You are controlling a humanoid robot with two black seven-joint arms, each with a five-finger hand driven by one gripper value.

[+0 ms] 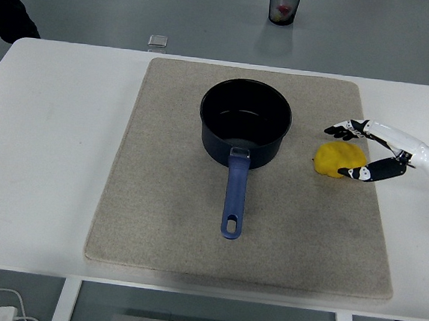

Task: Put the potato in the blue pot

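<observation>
A dark blue pot [245,120] with a blue handle pointing toward me stands on the beige mat [158,201], upright and empty. A yellow potato [336,159] lies on the mat just right of the pot. My right hand [350,151] comes in from the right edge, white and black, fingers spread around the potato: the upper fingers [343,130] reach over its far side and the thumb [360,172] lies at its near side. The hand is open and does not grip the potato. The left arm is out of view.
A small clear square object [158,41] lies at the table's far edge. A cup [285,4] stands on the floor beyond the table. A person's dark sleeve [6,7] shows at the top left.
</observation>
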